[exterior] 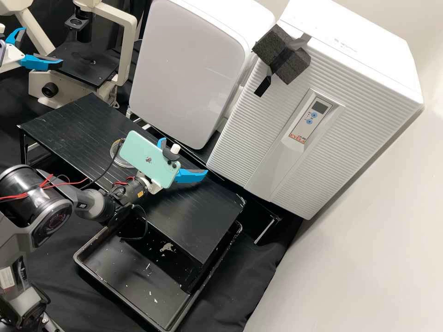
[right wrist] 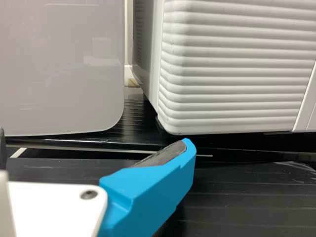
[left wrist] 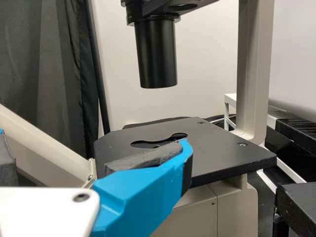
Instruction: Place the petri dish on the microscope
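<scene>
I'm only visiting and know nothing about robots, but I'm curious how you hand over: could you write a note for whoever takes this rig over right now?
Left gripper: open, holding nothing, by the microscope.
Right gripper: open, holding nothing, above the black stand.
Dish: what looks like the petri dish lies on the stand, partly hidden behind the phone.
Done: no pickup yet.
Left: grasp the dish, bring it across and set it on the microscope's stage.
</scene>
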Controlling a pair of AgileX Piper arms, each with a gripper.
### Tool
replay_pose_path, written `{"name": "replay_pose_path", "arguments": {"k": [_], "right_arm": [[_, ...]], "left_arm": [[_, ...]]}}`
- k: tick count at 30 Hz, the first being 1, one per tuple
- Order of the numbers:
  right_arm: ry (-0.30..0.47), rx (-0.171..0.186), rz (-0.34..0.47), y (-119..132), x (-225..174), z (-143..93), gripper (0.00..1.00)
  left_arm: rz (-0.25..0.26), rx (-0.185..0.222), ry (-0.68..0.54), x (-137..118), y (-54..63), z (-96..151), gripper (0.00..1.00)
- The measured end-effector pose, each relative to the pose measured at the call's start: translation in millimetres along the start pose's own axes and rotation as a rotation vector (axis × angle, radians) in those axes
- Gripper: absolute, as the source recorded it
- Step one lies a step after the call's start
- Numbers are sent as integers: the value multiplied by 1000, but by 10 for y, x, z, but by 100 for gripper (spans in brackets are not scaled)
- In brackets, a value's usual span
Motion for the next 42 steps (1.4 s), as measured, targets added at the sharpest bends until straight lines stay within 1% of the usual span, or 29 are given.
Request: {"name": "replay_pose_path", "arguments": {"k": [11, 16, 18, 20, 23, 27, 30, 32, 34, 36, 39, 42], "right_arm": [[0, 0, 0, 0, 0, 0, 100], [0, 0, 0, 0, 0, 0, 100], [0, 0, 0, 0, 0, 0, 100], [0, 0, 0, 0, 0, 0, 100], [0, 0, 0, 0, 0, 0, 100], [0, 0, 0, 0, 0, 0, 100], [0, 0, 0, 0, 0, 0, 100], [0, 0, 0, 0, 0, 0, 100], [0, 0, 0, 0, 0, 0, 100], [0, 0, 0, 0, 0, 0, 100], [0, 0, 0, 0, 0, 0, 100], [0, 0, 0, 0, 0, 0, 100]], "left_arm": [[-2, 2, -9, 0, -1, 8, 100], [-7, -23, -75, -24, 11, 95, 100], [-17, -50, -131, -60, 4, 183, 100], [-24, -63, -191, -95, -2, 287, 100], [-30, -53, -335, -149, -9, 528, 100], [-64, -20, -507, -227, -64, 837, 100], [-85, 9, -616, -208, -121, 1058, 100], [-98, 26, -666, -177, -164, 1178, 100], [-112, 34, -702, -149, -201, 1267, 100], [-134, 24, -729, -117, -240, 1350, 100], [-159, 16, -758, -89, -268, 1461, 100], [-186, -1, -803, -104, -286, 1540, 100]]}}
